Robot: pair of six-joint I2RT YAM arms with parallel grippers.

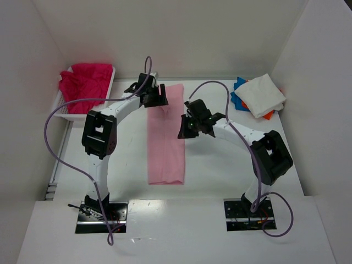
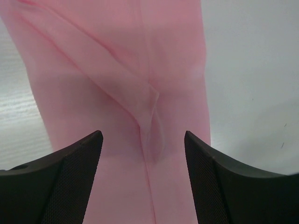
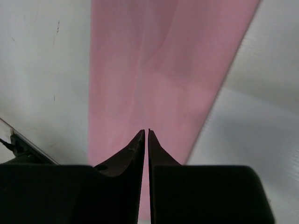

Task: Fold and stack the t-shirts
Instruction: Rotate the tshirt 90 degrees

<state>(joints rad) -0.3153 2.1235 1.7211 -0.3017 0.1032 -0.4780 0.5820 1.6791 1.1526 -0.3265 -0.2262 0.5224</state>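
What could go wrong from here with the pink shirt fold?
1. The left pincer stands open over a raised pucker in the pink t-shirt. Closing there might catch only the top layer and pull the fold apart.
2. The right pincer is shut above the shirt, apparently with nothing in it. If only one end gets lifted, the long, narrow shirt could fold over crooked.

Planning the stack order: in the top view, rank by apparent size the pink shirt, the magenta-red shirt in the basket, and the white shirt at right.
1. pink shirt, a long flat strip.
2. magenta-red shirt, bunched in the basket.
3. white shirt, folded small.
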